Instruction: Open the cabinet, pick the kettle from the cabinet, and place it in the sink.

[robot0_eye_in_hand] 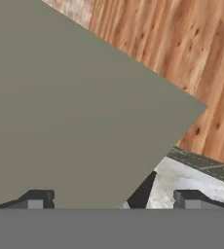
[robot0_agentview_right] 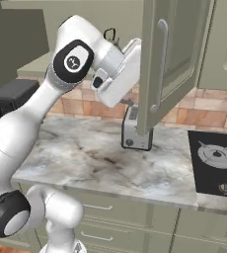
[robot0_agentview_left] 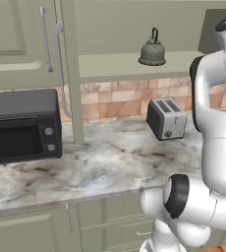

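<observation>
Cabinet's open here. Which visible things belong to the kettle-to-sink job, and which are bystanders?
Job:
kettle, on the open shelf
cabinet, doors swung open
tool, jaws wide, holding nothing

Bystanders:
toaster
microwave
stove

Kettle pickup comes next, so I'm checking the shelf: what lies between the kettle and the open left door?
Nothing: in the left base view the pale shelf runs bare from the kettle to the door.
</observation>
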Controlling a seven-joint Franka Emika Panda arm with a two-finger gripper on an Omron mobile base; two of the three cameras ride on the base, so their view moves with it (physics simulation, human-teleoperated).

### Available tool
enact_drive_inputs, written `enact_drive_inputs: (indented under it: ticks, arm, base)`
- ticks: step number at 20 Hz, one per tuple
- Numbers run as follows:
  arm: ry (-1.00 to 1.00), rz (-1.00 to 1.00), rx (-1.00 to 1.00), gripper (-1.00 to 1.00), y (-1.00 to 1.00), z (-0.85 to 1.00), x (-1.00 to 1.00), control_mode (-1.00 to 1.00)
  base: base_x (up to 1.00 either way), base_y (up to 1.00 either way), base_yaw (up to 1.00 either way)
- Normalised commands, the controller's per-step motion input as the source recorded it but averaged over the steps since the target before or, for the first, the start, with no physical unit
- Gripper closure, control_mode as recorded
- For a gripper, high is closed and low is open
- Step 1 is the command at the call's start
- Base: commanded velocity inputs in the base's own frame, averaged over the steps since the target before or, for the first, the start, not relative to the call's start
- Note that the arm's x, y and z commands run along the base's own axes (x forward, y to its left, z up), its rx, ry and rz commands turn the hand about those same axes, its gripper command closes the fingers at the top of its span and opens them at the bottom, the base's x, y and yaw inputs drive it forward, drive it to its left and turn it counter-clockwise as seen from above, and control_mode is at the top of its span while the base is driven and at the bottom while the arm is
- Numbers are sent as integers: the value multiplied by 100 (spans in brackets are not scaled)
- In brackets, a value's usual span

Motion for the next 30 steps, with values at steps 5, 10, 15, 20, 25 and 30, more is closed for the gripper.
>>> enact_drive_inputs:
  ticks: [5,10,15,20,25,30]
  arm:
    - [0,-22,16,-100,-55,-2,-8,-100]
    - [-5,-7,13,-100,-65,-5,-3,-100]
    - [-15,1,6,-100,-50,-3,-5,-100]
    - [-18,4,0,-100,-21,-10,-1,-100]
    - [-23,6,0,-100,18,-20,0,-100]
    - [-22,7,-3,-100,58,-18,0,-100]
  base:
    - [0,0,0]
    - [0,0,0]
    - [0,0,0]
    - [0,0,0]
    - [0,0,0]
    - [0,0,0]
